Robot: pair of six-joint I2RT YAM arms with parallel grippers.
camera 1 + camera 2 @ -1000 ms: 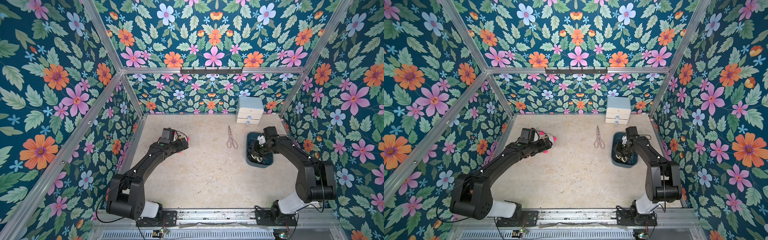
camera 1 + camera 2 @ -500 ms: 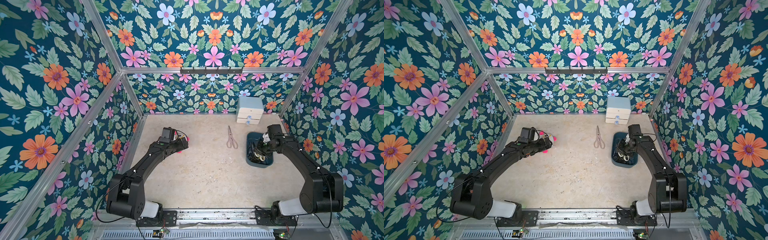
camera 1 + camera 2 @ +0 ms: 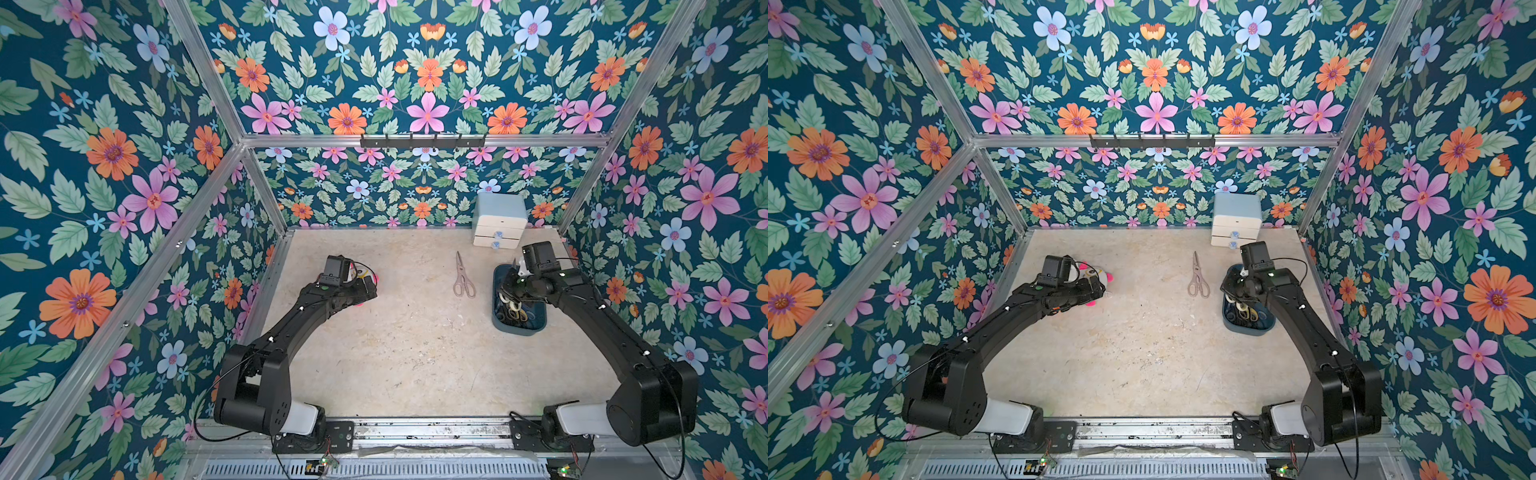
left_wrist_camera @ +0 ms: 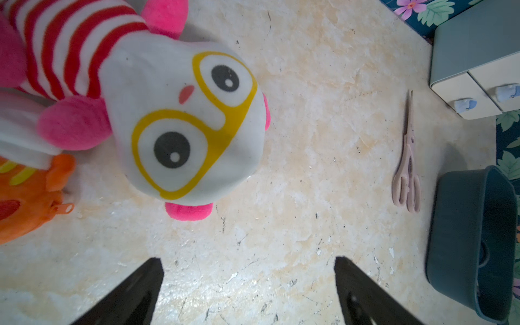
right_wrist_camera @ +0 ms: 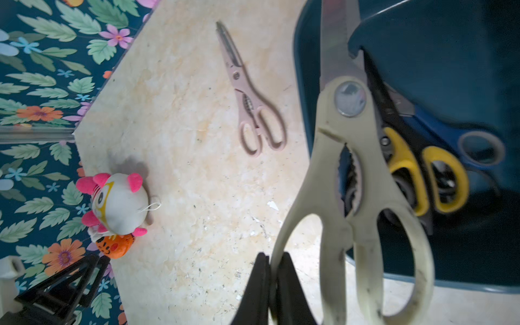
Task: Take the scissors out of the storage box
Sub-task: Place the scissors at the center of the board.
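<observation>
My right tool (image 5: 272, 257), clamped shut on a handle of the cream scissors (image 5: 349, 168), has lifted them partly clear of the box (image 5: 464, 50): second pair nearly out; pink scissors (image 5: 253, 112) already lie on the table (image 5: 183, 168).

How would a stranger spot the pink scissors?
Find the little drawer cabinet at the back of the table. In front of it, beside the blue box, lie the pink scissors. They alone lie flat on the bare table; the cream pair is in the right pincer, the rest sit in the box.
</observation>
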